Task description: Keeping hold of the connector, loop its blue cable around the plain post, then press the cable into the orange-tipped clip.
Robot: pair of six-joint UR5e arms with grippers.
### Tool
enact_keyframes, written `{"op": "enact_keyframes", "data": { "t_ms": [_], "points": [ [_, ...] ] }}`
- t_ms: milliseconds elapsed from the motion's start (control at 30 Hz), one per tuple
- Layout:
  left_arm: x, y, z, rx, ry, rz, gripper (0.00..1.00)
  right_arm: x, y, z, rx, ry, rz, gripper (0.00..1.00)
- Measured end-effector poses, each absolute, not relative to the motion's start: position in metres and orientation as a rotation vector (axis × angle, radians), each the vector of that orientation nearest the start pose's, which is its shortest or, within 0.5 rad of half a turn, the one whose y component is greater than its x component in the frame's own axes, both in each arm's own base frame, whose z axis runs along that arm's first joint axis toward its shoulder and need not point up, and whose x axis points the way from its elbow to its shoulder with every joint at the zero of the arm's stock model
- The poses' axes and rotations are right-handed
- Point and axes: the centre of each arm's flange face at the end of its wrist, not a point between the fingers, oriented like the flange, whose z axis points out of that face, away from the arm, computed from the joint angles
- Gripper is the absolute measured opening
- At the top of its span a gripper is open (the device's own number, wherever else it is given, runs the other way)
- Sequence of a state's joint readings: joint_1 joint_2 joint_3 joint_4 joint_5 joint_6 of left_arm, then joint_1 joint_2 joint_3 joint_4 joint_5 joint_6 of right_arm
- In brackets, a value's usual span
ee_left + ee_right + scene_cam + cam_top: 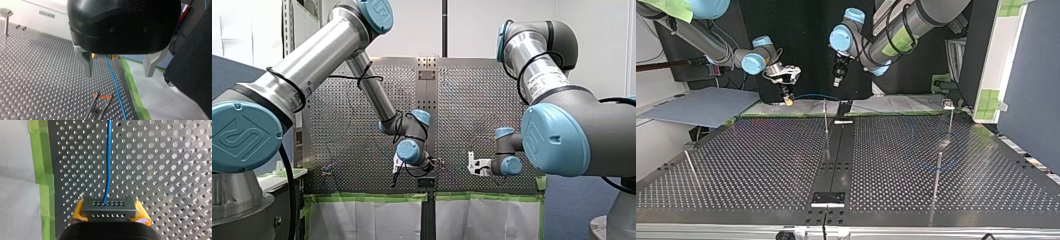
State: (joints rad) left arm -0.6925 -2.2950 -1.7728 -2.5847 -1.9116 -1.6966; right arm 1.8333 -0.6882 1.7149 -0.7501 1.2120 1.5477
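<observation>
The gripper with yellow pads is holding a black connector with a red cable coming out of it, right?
Almost. The cable is blue, not red. The right wrist view shows it coming out of the black connector that my right gripper holds between its yellow pads.

Honestly, nothing legible here. The blue joint caps (243, 137) just carry an embossed logo mark, and the white label (546, 82) on my right arm (577, 115) has print too small to read.
</observation>
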Motion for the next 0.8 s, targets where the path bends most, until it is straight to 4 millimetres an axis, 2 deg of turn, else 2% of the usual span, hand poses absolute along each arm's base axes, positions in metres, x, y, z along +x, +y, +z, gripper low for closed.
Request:
{"op": "enact_keyframes", "data": {
  "t_ms": [267, 633, 800],
  "points": [
    [0.393, -0.447, 0.044, 0.251, 1.876, -0.282, 1.00, 0.314, -0.530, -0.026, 1.876, -1.061, 1.484, 0.00],
    [0.416, -0.465, 0.017, 0.217, 1.908, -0.353, 1.00, 0.314, -0.530, -0.028, 1.878, -1.062, 1.480, 0.00],
    [0.430, -0.470, 0.016, 0.201, 1.892, -0.376, 1.00, 0.314, -0.530, -0.028, 1.878, -1.062, 1.478, 0.00]
  ]
}}
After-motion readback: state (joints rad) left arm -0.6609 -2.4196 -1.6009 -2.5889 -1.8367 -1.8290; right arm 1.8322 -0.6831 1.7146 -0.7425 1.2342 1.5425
